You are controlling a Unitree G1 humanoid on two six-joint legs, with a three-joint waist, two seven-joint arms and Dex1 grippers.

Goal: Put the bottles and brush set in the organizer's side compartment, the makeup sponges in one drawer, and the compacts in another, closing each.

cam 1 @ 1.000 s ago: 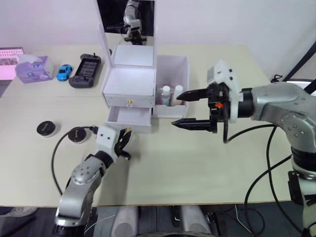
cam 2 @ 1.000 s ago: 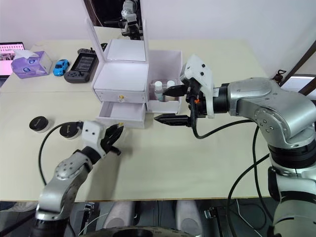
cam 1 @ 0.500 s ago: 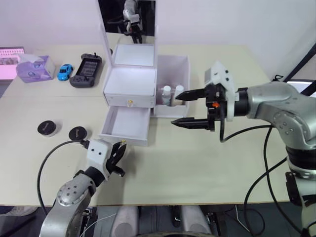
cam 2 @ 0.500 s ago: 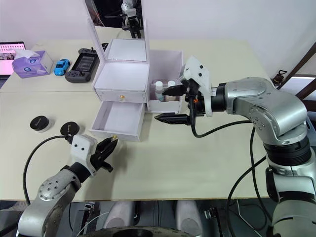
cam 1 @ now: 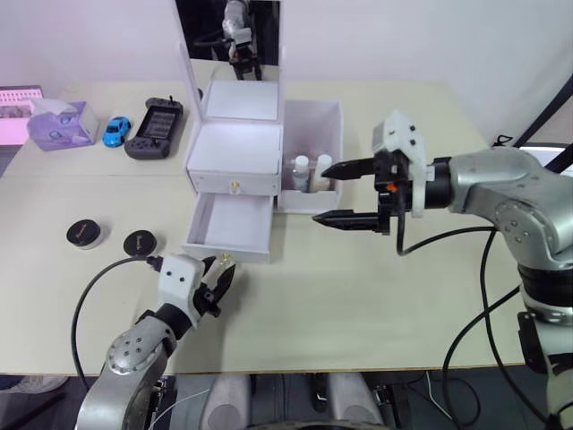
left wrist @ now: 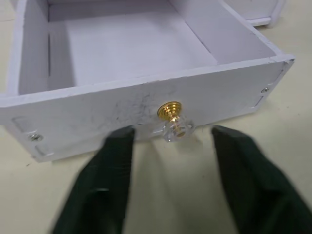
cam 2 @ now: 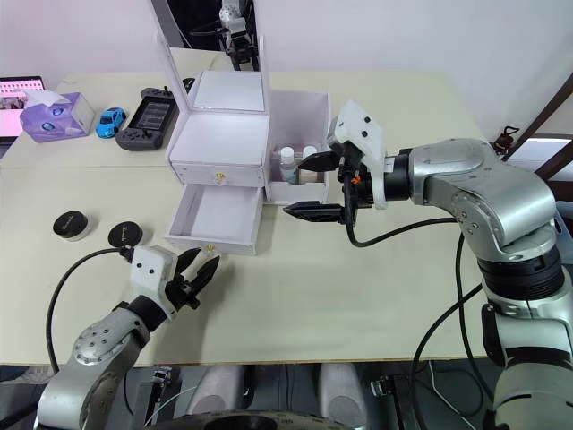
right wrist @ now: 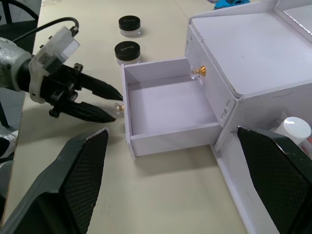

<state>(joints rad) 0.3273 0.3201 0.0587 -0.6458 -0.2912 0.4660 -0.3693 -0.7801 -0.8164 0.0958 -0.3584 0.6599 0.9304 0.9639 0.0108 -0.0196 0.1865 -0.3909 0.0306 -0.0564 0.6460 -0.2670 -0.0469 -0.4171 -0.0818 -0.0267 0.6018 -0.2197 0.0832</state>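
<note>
The white organizer (cam 1: 235, 152) stands mid-table with its lower drawer (cam 1: 231, 226) pulled out and empty. Two white-capped bottles (cam 1: 312, 170) stand in the side compartment (cam 1: 313, 134). My left gripper (cam 1: 222, 269) is open just in front of that drawer, its fingers (left wrist: 109, 161) on either side of the gold knob (left wrist: 171, 112) without touching it. Right of the organizer, my right gripper (cam 1: 320, 193) hangs open and holds nothing. Two black compacts (cam 1: 83, 233) (cam 1: 141, 243) lie on the table to the drawer's left. The makeup sponges and brush set are out of view.
A purple tissue box (cam 1: 63, 123), a blue toy car (cam 1: 116, 131) and a dark game console (cam 1: 155, 127) sit at the back left. The upright mirror (cam 1: 235, 40) rises behind the organizer. The table's front edge runs close behind my left gripper.
My left gripper drew the lower drawer further out, then opened and let go of the knob. The right gripper has stayed about where it was.
</note>
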